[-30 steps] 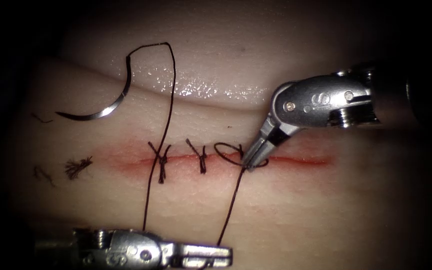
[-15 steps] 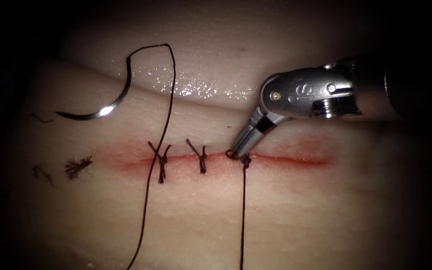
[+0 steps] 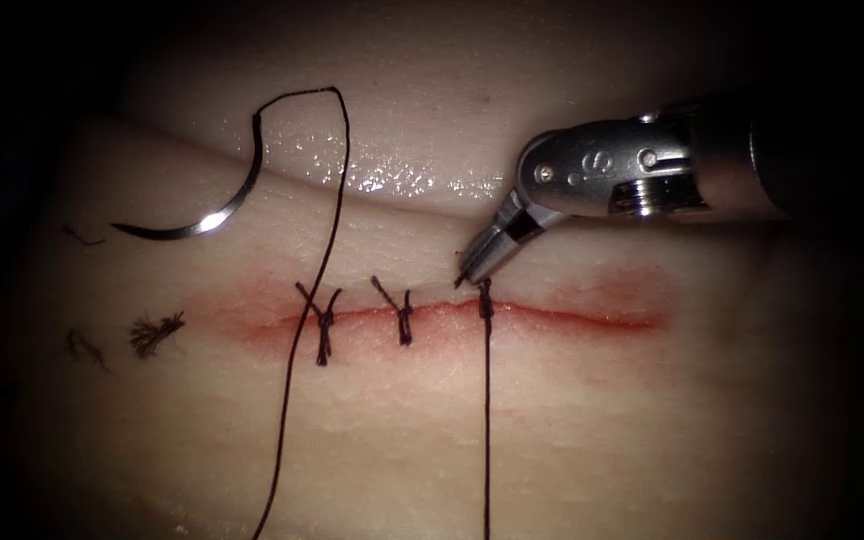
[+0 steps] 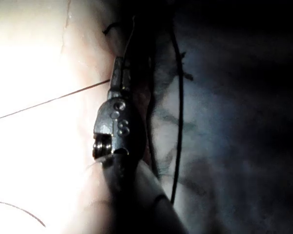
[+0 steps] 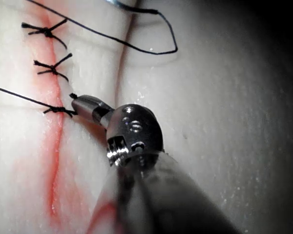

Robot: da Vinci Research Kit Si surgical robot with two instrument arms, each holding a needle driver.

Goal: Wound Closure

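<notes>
Endoscope view: right arm's steel needle driver [image 3: 464, 276], jaws pinched on dark thread's short tail, sits just upper-left of the third knot [image 3: 485, 300]; curved steel needle [image 3: 197, 205] lies free, upper left.

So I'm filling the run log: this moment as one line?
right tool: shut on short thread end beside third knot | left tool: holds long thread | needle: free on tissue, upper left
</notes>
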